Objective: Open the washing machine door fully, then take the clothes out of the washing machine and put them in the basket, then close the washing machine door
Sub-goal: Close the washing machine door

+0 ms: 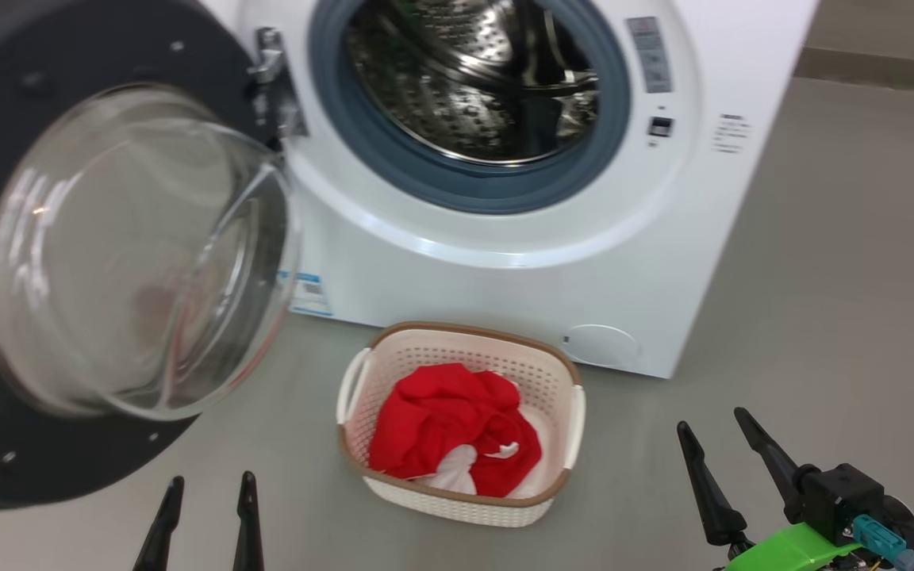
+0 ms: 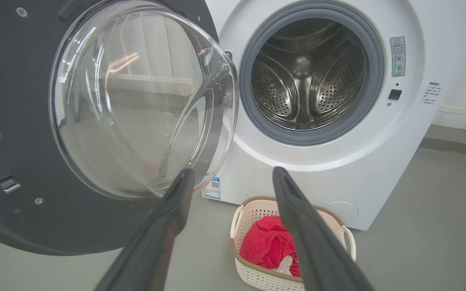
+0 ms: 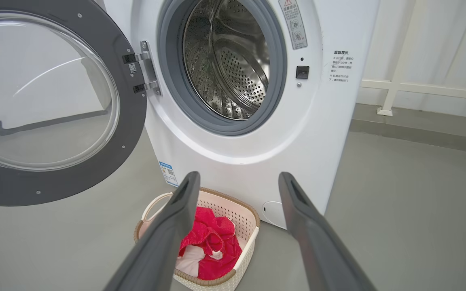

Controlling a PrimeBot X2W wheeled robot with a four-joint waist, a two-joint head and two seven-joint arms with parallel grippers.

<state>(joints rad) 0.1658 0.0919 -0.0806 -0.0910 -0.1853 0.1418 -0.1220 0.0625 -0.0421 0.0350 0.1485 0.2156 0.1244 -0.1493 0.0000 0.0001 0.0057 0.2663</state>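
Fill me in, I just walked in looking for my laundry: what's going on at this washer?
A two-armed robot is unloading the big white front-loading washing machine. Its round black-rimmed glass door stands swung wide open, and the perforated steel drum looks empty. The red-and-white fabric clothes lie in the small cream perforated plastic basket on the grey floor in front. The left gripper and right gripper both hang open, holding nothing and touching nothing. Closing the door is what's left.
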